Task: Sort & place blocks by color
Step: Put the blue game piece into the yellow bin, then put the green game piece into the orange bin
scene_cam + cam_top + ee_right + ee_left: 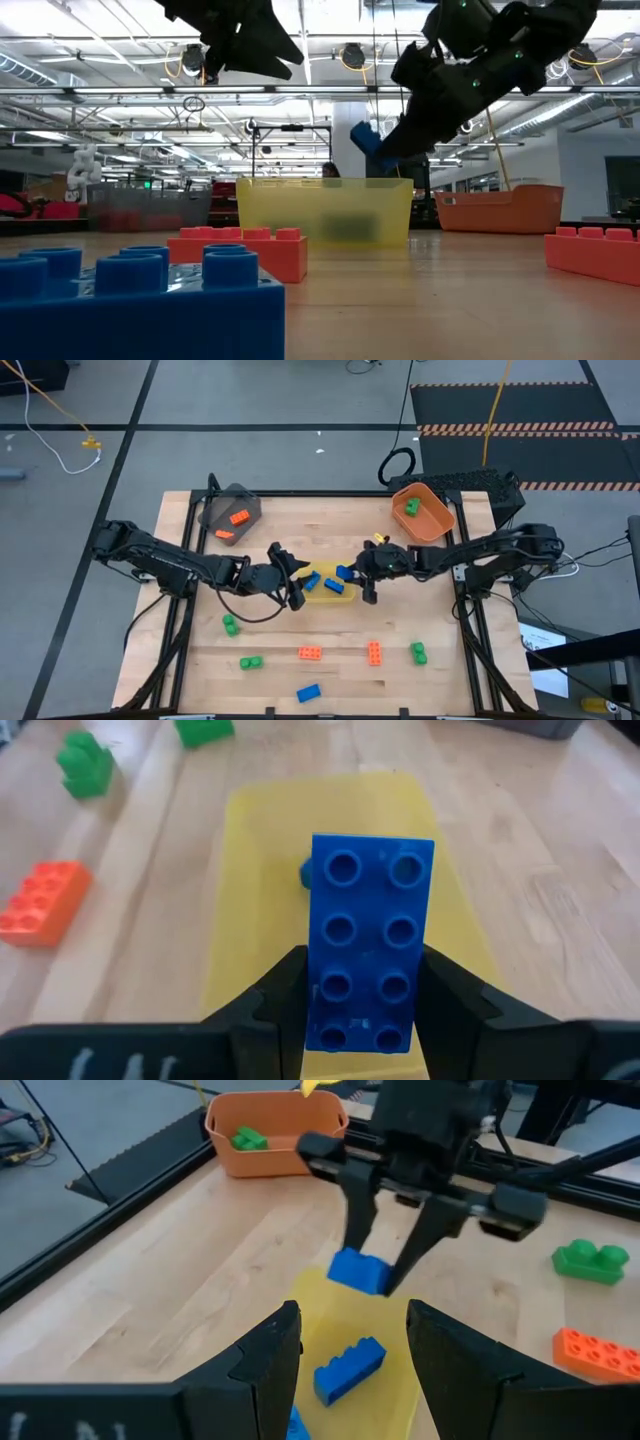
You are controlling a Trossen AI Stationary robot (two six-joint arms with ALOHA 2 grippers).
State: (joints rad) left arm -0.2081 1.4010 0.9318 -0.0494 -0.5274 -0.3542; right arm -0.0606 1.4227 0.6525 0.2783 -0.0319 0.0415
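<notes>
Overhead, the right pincer (367,582) pinches a blue block (346,572) above the yellow bin (338,596); the left pincer (290,573) hangs spread beside it in the air. Level with the worktop, that block hovers over the bin. From the left wrist, another blue block (348,1370) lies inside.

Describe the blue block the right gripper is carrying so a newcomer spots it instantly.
Find the translucent yellow plastic bin at the table's centre. Just above its right end, the right gripper is shut on a blue studded plastic brick, two studs by four. Unlike the blue bricks lying inside the bin, it hangs in the air.
</notes>
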